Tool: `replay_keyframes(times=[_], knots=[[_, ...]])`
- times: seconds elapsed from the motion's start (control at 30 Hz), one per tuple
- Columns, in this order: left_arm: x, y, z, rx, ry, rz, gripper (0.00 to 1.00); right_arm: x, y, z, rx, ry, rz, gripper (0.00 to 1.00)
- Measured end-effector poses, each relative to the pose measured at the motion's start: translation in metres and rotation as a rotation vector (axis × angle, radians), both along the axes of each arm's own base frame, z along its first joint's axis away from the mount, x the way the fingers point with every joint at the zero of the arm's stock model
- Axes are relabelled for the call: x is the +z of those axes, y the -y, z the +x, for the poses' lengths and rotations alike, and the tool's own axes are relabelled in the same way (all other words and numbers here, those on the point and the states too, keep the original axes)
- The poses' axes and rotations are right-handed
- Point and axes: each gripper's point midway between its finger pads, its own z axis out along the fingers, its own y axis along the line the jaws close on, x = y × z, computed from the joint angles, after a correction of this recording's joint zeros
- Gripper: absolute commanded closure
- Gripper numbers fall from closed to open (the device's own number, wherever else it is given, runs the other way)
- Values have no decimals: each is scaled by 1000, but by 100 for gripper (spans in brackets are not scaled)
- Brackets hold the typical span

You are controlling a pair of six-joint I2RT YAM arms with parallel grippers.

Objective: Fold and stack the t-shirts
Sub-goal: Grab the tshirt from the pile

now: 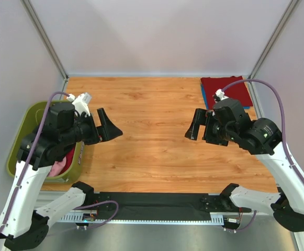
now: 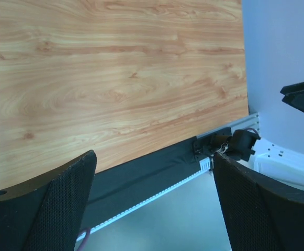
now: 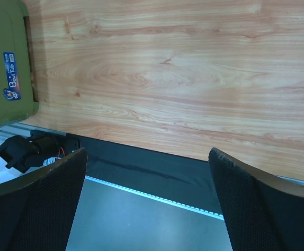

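Left claw (image 1: 108,130) and right claw (image 1: 193,125) hung wide open, empty. Pink shirt (image 1: 57,166) in the bin (image 1: 18,142) at 8 o'clock looked light and floppy; I'd pinch a bunched edge.

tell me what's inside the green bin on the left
Pink and dark red cloth shows inside the green bin. The left arm covers most of the inside, so anything else in there is hidden.

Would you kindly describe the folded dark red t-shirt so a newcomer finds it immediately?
On the wooden table, look to the far right corner. The dark red t-shirt lies folded flat there, atop a blue t-shirt showing only a thin left edge.
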Motion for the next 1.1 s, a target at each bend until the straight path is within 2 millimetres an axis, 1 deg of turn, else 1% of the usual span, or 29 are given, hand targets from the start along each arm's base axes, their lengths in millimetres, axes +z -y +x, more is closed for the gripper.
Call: replay_keyframes(times=[0.1, 0.2, 0.23, 0.3, 0.33, 0.37, 0.4, 0.43, 0.47, 0.5, 0.57, 0.6, 0.67, 0.77, 0.83, 0.9, 1.03, 1.1], knots=[[3, -8, 7, 44, 9, 38, 4, 5, -2, 2, 1, 6, 5, 0], [15, -29, 26, 170, 37, 128, 4, 14, -4, 4, 3, 16, 15, 0], [20, -39, 37, 231, 49, 168, 4, 18, -4, 5, 5, 24, 21, 0], [27, -67, 60, 382, 59, 245, 5, 23, -5, 5, 7, 34, 31, 0], [29, -86, 73, 471, 60, 281, 5, 24, -5, 4, 8, 37, 36, 0], [25, -109, 84, 572, 46, 318, 7, 25, -6, 3, 13, 37, 42, 0], [15, -131, 92, 660, 7, 355, 9, 26, -6, 1, 21, 35, 49, 0], [4, -148, 94, 721, -35, 384, 15, 26, -6, -2, 26, 34, 56, 0], [-12, -168, 97, 795, -96, 406, 24, 25, -5, -5, 32, 31, 61, 0], [-31, -183, 98, 846, -164, 426, 25, 23, -4, -8, 37, 29, 64, 0], [-68, -206, 98, 909, -289, 458, 27, 22, 1, -16, 44, 30, 74, 0], [-87, -211, 99, 919, -346, 469, 27, 23, 3, -19, 47, 36, 81, 0], [-116, -221, 96, 935, -450, 482, 27, 29, 5, -27, 65, 54, 109, 0], [-151, -238, 93, 965, -577, 499, 27, 35, 6, -31, 79, 69, 124, 0], [-168, -250, 88, 993, -632, 522, 25, 40, 6, -31, 87, 84, 133, 0], [-184, -262, 79, 1022, -661, 553, 24, 42, 5, -31, 89, 88, 135, 0], [-217, -279, 51, 1072, -742, 559, 25, 43, 4, -29, 88, 89, 136, 1], [-231, -288, 43, 1091, -795, 554, 37, 46, 3, -28, 88, 92, 138, 1]])
